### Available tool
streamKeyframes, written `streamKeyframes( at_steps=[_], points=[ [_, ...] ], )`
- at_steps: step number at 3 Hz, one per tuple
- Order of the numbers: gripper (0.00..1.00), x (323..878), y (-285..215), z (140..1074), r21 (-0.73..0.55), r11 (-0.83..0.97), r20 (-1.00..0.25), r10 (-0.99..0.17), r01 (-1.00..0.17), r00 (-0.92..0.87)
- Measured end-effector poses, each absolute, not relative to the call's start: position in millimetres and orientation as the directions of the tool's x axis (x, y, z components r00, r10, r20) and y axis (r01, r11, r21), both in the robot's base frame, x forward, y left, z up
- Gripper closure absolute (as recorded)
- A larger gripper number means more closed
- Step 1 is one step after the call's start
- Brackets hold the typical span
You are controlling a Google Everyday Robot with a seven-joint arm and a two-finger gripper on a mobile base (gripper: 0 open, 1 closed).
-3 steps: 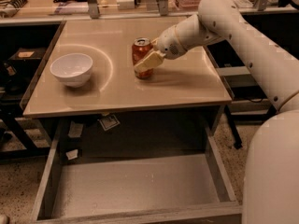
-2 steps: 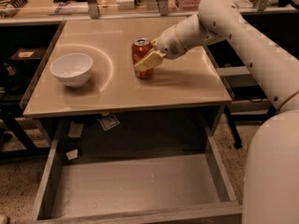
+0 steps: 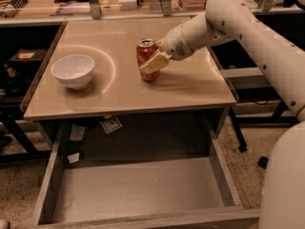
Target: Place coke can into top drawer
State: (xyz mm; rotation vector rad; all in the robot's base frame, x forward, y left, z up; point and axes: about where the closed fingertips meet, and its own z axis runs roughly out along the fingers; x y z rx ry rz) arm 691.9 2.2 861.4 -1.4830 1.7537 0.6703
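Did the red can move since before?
Yes. The small red-orange soda can stands slightly farther from the round white bowl on the beige tabletop than before, and the robot's pincer is at its right side.

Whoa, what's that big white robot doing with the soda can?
The robot's arm reaches across the table, and its gripper is right against the coke can. The can stands upright on the tabletop. A white bowl sits further along the table, away from the arm. Below, the top drawer is pulled open, and the can has not gone in yet.
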Motion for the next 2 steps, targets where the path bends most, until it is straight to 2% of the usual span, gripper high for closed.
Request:
streamKeyframes(
  at_steps=[2],
  points=[
    [1.00, 646.1, -16.2, 874.8, -0.137, 0.264, -0.781, -0.621, -0.955, -0.059]
  ],
)
